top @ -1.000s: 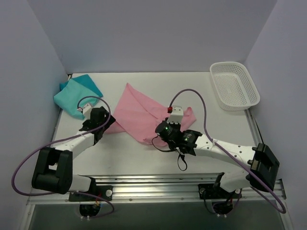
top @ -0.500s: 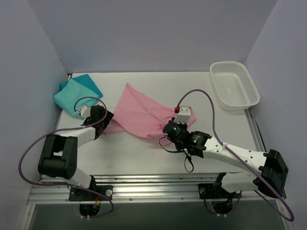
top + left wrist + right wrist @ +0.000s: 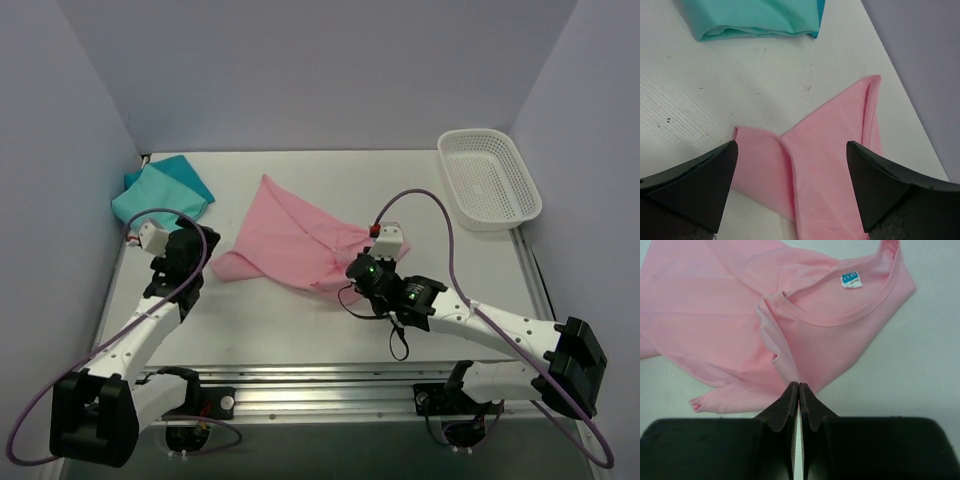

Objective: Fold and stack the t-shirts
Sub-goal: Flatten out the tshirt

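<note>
Pink t-shirt [image 3: 290,245], rumpled mid-table, a ridge below its collar pinched tight in the right gripper [image 3: 799,385], apparently to draw a fold; left gripper [image 3: 791,146] spread wide, empty, over its left corner; teal t-shirt [image 3: 160,190] folded far-left.

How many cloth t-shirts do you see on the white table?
2. The teal cloth t-shirt lies folded at the far left corner; the light pink cloth t-shirt lies partly folded in the middle. None seems hidden.
</note>
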You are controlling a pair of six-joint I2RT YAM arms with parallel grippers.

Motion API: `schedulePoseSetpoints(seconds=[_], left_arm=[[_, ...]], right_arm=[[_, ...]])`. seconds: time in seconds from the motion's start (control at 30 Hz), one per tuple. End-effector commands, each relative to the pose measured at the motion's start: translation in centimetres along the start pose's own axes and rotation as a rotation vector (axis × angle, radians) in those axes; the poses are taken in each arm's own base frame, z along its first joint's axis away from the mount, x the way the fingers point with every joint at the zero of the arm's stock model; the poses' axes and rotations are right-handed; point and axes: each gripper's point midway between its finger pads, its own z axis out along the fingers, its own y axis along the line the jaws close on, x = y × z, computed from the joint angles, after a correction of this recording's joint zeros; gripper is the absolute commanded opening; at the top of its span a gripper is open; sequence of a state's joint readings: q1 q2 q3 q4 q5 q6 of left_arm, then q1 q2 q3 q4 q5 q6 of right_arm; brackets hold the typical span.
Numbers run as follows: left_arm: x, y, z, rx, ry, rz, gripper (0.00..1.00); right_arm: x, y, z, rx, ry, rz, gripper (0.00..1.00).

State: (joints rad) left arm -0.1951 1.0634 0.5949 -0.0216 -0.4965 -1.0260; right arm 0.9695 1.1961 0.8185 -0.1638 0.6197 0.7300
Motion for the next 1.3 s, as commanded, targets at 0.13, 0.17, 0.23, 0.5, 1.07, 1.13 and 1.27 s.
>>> schedulePoseSetpoints(seconds=[0.13,0.17,0.23,0.5,1.07,1.13,1.27], left_arm=[[5.0,4.5,2.2,-0.109,0.110,0.049,0.99],[5.8,4.7,2.6,-0.106,0.127,0.044,0.99],[6.4,5.0,3.1,-0.107,0.141,0.035,0.99],[8.6,6.2,5.3,-0.127,0.178,0.015,1.00],[9.9,5.9,6.6,-0.116,0.212,-0.002,0.37],[10.0,6.0,6.5,-0.117,0.217,0.003,0.26],[10.1,5.8,6.6,-0.115,0.224,0.018,0.02]], right_arm=[[-1.3,-0.8,-0.4,0.012,-0.034,0.008,0.00],[-1.4,-0.9,-0.5,0.014,-0.035,0.010,0.00],[-1.3,-1.2,-0.5,0.022,-0.034,0.008,0.00],[-1.4,-2.3,-0.5,0.047,-0.034,0.014,0.00],[-1.7,-3.6,0.0,0.090,-0.033,0.018,0.00],[-1.6,-3.7,0.0,0.092,-0.032,0.017,0.00],[-1.6,-3.9,0.0,0.096,-0.036,0.020,0.00]])
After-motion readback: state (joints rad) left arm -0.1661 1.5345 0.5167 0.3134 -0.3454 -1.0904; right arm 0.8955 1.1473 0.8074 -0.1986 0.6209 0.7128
